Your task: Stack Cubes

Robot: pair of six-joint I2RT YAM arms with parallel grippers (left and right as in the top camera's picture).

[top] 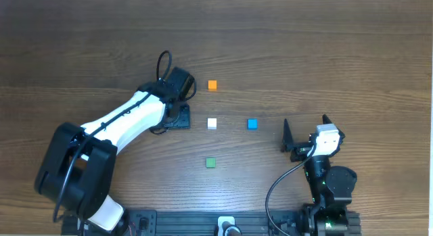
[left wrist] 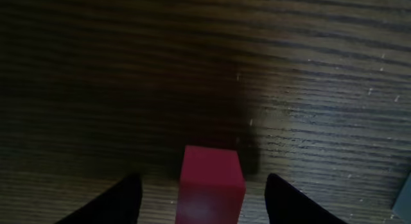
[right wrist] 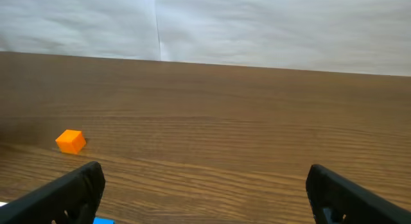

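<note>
Smooth red cube [left wrist: 212, 184] sits on grained wood [left wrist: 321, 89] between left claw's [left wrist: 202, 180] fingers [left wrist: 121, 201].

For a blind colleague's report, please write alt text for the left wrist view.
A red cube sits on the dark wooden table, inside the open left gripper, touching neither finger.

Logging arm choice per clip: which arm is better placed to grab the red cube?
Left. The left claw is open with the red cube between its fingers; the right claw hangs open near its own base, holding nothing.
</note>
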